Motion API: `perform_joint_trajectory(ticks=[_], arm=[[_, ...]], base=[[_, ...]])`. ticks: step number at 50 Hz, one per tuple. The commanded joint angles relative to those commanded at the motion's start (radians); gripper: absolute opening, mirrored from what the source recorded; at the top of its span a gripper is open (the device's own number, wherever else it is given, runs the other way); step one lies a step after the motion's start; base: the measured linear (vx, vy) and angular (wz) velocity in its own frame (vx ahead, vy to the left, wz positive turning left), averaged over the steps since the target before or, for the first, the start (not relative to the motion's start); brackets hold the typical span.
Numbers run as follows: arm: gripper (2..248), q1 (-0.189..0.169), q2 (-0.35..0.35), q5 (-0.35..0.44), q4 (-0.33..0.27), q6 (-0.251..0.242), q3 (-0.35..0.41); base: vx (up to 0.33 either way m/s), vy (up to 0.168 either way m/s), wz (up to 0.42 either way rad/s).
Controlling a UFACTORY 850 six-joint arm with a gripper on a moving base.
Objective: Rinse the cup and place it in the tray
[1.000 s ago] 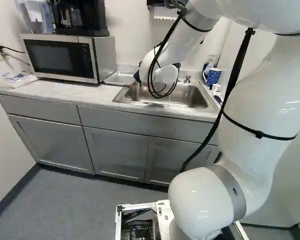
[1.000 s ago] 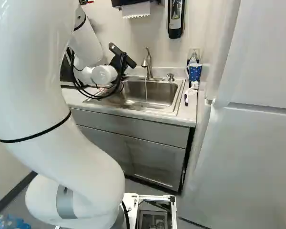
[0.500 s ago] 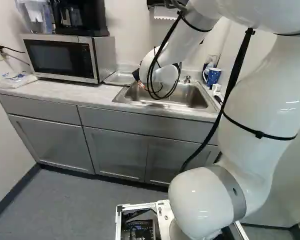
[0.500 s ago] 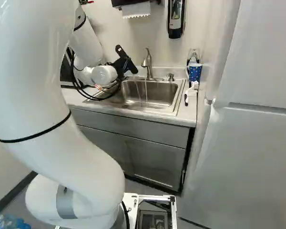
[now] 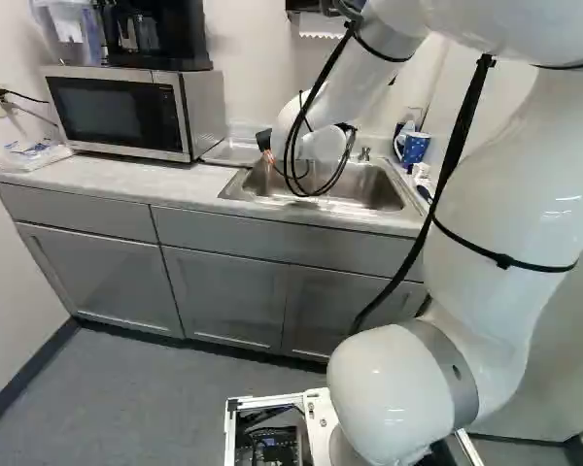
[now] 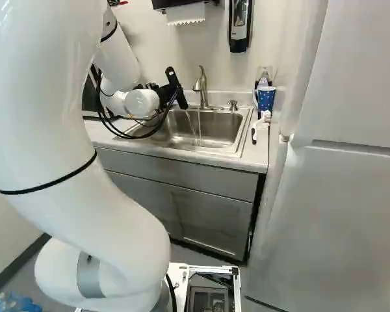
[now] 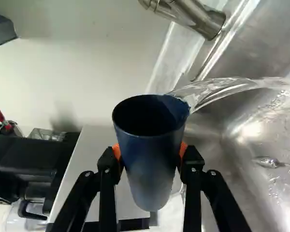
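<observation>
The gripper (image 6: pixel 175 89) has turned at the wrist and its black housing stands steeper in the right base view, the held cup (image 7: pixel 153 159) turning with it. Beside the faucet's single stream (image 6: pixel 199 123) of a second ago, another strand of water (image 6: pixel 190 120) now slants into the sink (image 6: pixel 231 149).

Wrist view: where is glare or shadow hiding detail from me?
Wrist view: glare whitens patches of the sink; deep shadow fills the cup, hiding its bottom; a soft shadow smudges the wall. Left base view: only small highlights on the arm.
</observation>
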Motion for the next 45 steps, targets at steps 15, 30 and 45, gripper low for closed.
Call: perform_joint_trajectory(ticks=[15,30,45], arm=[[125,0.000,0.000,0.000,0.000,0.158,0.000],[125,0.000,0.000,0.000,0.000,0.317,0.000],[125,0.000,0.000,0.000,0.000,0.473,0.000]], base=[[0.000,0.000,0.000],[0.000,0.000,0.000],[0.000,0.000,0.000]])
